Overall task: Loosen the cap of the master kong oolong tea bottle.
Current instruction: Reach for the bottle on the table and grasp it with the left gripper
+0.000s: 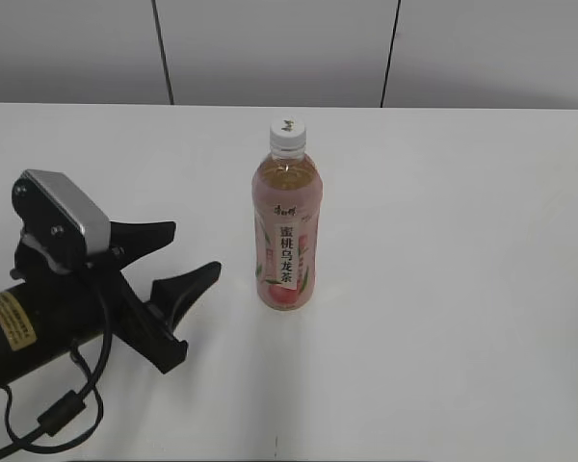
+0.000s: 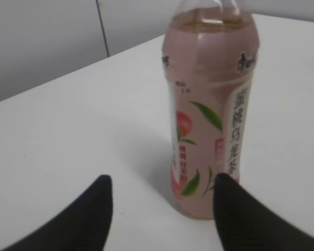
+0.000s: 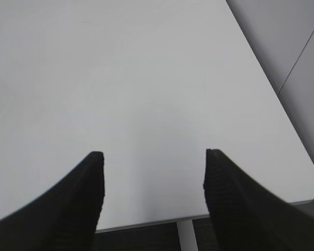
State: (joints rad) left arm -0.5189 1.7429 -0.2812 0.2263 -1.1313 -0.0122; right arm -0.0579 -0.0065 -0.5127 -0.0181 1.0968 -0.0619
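The master kong oolong tea bottle (image 1: 286, 223) stands upright near the table (image 1: 462, 289) centre, long axis vertical, the cap (image 1: 288, 134) on top, pointing up. Left gripper (image 1: 191, 255) sits low, just left of the bottle w/ jaws spread apart, not touching it. Right gripper (image 3: 153, 170) also has jaws spread, over bare table by its edge, w/ open room right of the bottle.
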